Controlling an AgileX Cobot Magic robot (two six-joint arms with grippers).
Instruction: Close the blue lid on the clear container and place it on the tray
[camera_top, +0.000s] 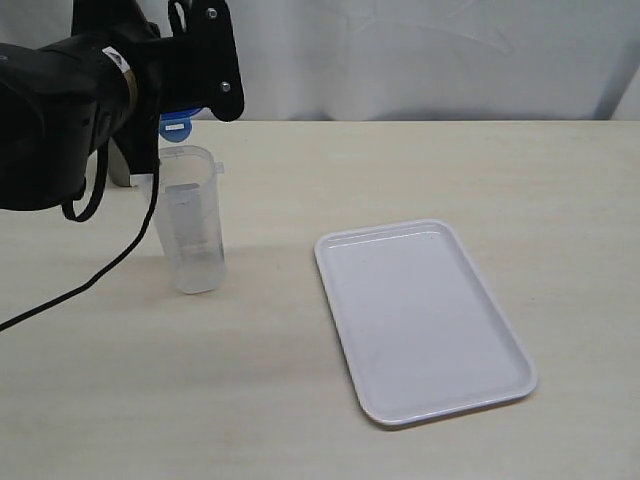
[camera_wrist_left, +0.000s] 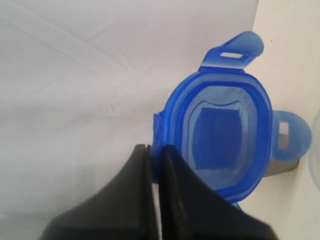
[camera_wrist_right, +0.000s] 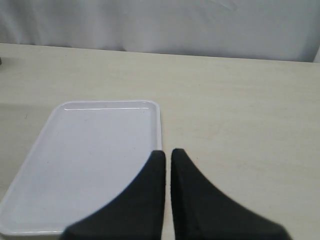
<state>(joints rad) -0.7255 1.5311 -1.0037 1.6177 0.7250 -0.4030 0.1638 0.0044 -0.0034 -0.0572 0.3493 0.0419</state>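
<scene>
Upright clear container (camera_top: 190, 225), long axis vertical

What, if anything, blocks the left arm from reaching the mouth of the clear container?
Probably nothing. The left gripper, shut on the blue lid, hangs close above the clear container, whose mouth stands open with nothing over it.

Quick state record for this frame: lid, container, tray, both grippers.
lid: blue, pinched at its rim by left gripper, off the container
container: clear, upright on table, mouth open, left of tray in the exterior view
tray: white, flat on table, nothing on it
left gripper: shut on lid, up by the container's mouth
right gripper: shut, holds nothing
task: lid not yet on; container not yet on tray
</scene>
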